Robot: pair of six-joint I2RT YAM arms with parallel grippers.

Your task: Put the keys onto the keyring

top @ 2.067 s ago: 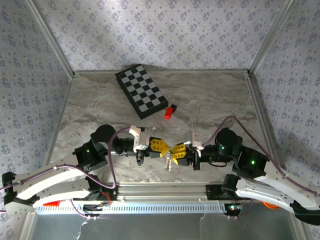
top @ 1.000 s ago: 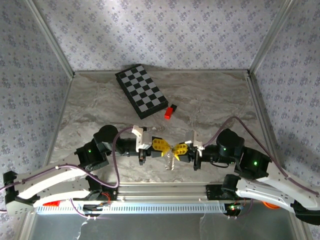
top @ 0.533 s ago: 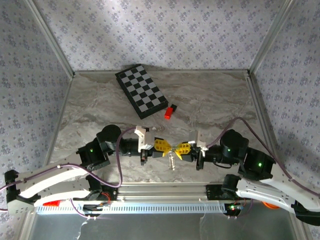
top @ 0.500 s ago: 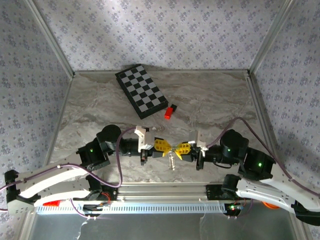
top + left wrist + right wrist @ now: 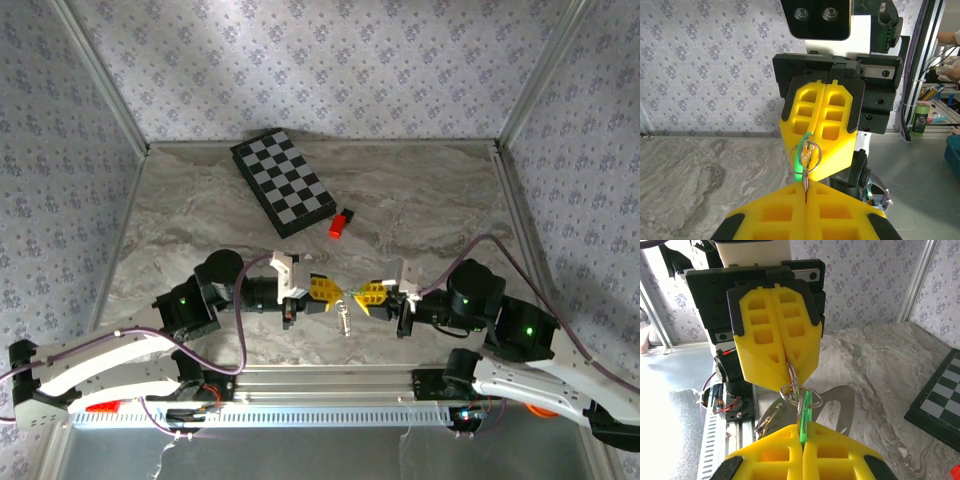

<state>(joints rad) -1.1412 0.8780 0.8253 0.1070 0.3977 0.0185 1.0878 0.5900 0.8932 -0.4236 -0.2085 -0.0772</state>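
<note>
My left gripper and right gripper meet tip to tip above the table's near edge. In the right wrist view my right gripper is shut on the green-headed key. The key's head stands edge-on between the pads. The left fingers opposite pinch the silvery keyring, whose loops cross the key. In the left wrist view my left gripper is shut on the keyring, with the key beside it. The rest of the keyring dangles below.
A flat metal tag and a small clasp hang from the ring behind the key. The checkerboard lies at the back of the table, with the red-and-black block just in front of it. A metal rail runs along the near edge.
The right gripper has drawn back to the right, so the fingertips stand a little further apart with the ring and key stretched between them. It has also risen slightly, while the left gripper has come down a little.
</note>
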